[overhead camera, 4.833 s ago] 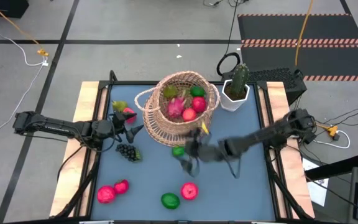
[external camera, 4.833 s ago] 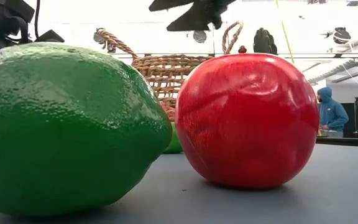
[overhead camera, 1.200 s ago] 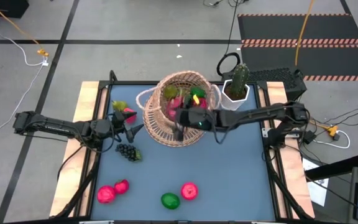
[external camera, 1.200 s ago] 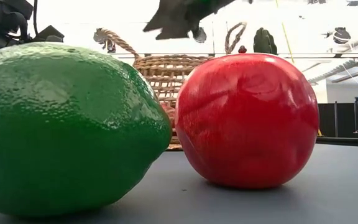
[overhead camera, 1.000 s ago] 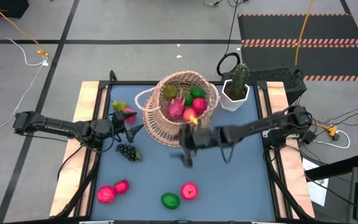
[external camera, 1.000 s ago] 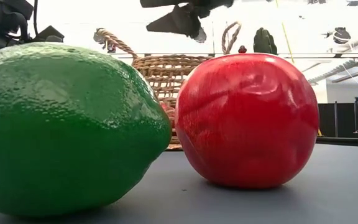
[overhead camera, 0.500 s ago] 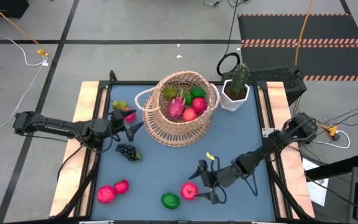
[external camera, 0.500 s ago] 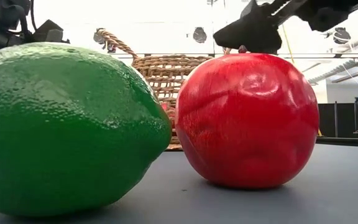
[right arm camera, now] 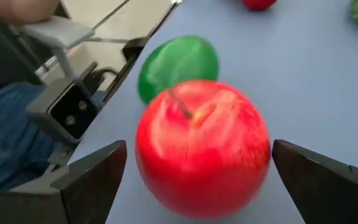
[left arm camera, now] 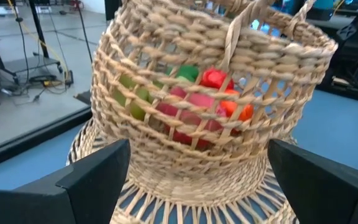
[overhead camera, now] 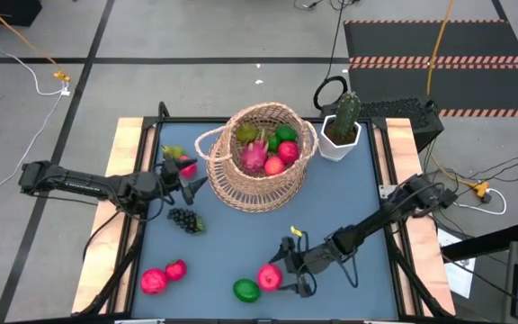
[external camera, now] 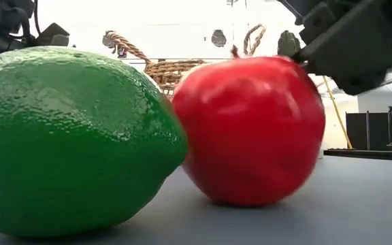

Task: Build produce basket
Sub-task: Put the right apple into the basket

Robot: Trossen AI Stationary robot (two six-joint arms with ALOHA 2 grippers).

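Right pincer (overhead camera: 288, 267) spread around blurred red apple (right arm camera: 202, 145), lime (right arm camera: 178, 64) half-hidden behind; left pincer (left arm camera: 194, 180) spread near basket (left arm camera: 213, 93).

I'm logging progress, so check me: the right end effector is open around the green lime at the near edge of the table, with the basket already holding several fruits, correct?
Not quite. The right end effector is open around the red apple, not the green lime, which lies just beside it, as the right wrist view shows. The rest holds: the basket already holds several fruits.
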